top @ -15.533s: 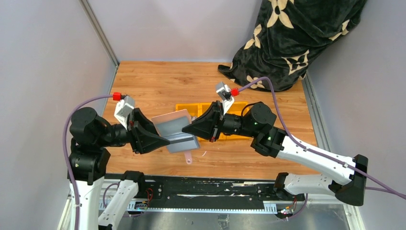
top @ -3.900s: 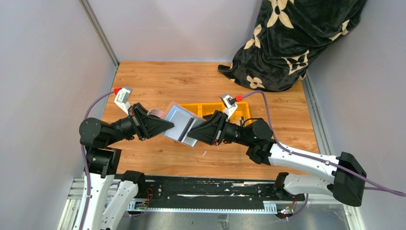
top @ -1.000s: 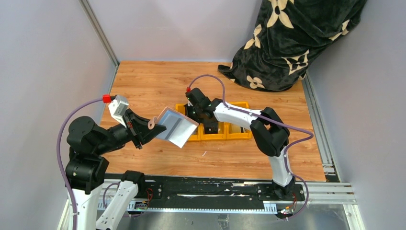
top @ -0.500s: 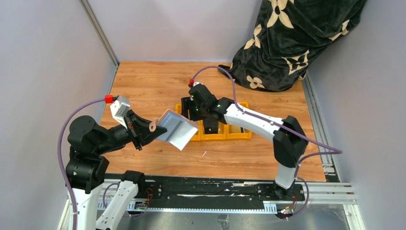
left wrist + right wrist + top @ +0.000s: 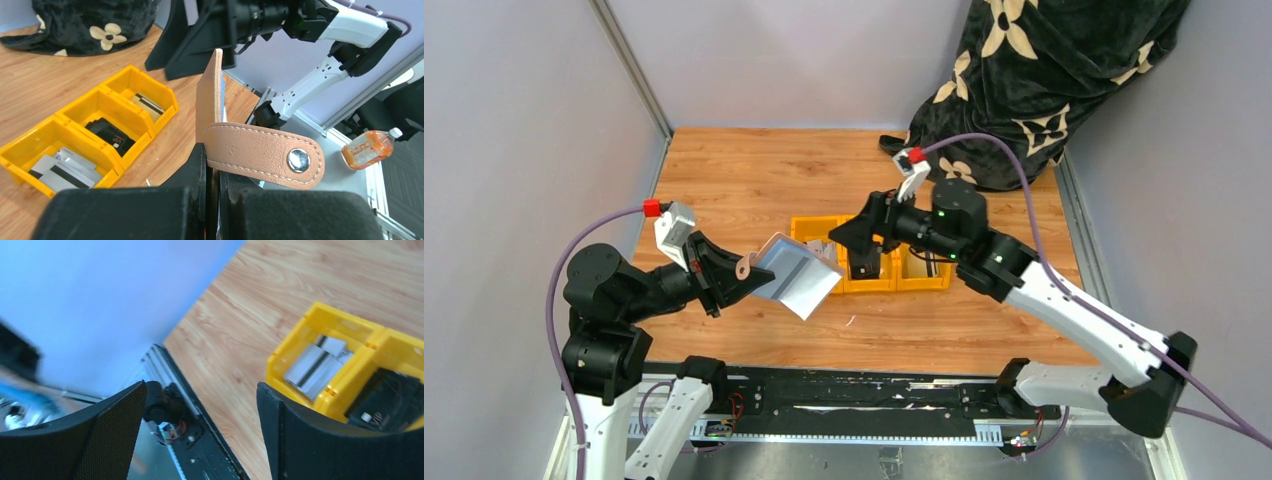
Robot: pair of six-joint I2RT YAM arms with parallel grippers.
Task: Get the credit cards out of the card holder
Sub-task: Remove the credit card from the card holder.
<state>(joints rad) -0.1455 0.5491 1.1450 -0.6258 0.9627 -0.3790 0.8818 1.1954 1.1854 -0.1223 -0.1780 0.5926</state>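
My left gripper is shut on the grey-blue card holder and holds it off the table. The holder's pinkish-tan tab is at the fingers. In the left wrist view the card holder stands edge-on, and its tab hangs across the left gripper. My right gripper hovers open and empty over the yellow bins. In the right wrist view this right gripper has nothing between its fingers. Light grey credit cards lie in the left bin, the same credit cards showing in both wrist views.
A row of three yellow bins sits mid-table. The middle bin holds a black wallet. The right bin holds more cards. A black floral cloth fills the back right corner.
My right gripper has opened and drawn back from the left bin, rising toward the right. The left gripper still holds the card holder in nearly the same place.
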